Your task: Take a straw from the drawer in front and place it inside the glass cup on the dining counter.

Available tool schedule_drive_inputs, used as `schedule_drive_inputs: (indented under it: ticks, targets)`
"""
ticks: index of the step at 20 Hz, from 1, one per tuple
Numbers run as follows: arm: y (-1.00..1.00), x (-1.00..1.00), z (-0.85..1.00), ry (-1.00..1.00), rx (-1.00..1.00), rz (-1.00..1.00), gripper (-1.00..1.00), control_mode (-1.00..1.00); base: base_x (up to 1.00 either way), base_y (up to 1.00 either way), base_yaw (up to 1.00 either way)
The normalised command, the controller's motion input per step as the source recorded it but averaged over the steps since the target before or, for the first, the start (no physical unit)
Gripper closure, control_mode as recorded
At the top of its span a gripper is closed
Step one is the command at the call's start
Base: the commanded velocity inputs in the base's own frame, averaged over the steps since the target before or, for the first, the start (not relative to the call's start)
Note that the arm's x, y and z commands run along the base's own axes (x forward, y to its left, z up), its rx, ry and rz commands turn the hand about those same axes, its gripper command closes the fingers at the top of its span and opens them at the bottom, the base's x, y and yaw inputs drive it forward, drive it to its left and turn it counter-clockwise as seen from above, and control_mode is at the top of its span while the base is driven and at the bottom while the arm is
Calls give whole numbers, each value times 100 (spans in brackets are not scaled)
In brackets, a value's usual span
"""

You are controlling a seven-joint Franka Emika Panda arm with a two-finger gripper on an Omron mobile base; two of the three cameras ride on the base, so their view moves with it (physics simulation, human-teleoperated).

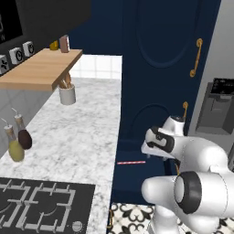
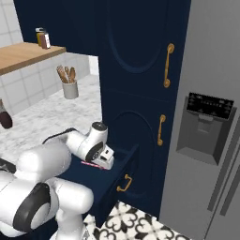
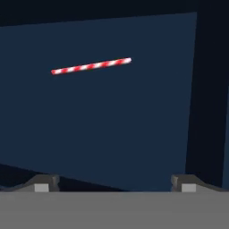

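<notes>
The drawer (image 3: pixel 112 112) stands pulled out, giving reach from above. The red-and-white straw (image 3: pixel 91 65) lies flat on its floor, toward the far edge. The gripper (image 3: pixel 116 181) hovers over it, jaws spread wide and empty, ready to descend.

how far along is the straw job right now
Done: the navy-blue drawer stands open, with the thin red-and-white striped straw lying flat inside. In hand: the open two-finger gripper hovers above it, holding nothing. Left: grasp the straw, carry it away and drop it in the cup.
</notes>
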Motion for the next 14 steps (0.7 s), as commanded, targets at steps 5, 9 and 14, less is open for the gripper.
schedule_drive_inputs:
  ticks: [5, 9, 14]
  targets:
    - [-1, 23, -48, 14, -5, 0, -100, -100, 0, 0, 0]
    - [-23, 22, -39, 8, -3, 0, -100, -100, 0, 0, 0]
    - [-48, 1, -33, 3, -3, -1, -100, -100, 0, 0, 0]
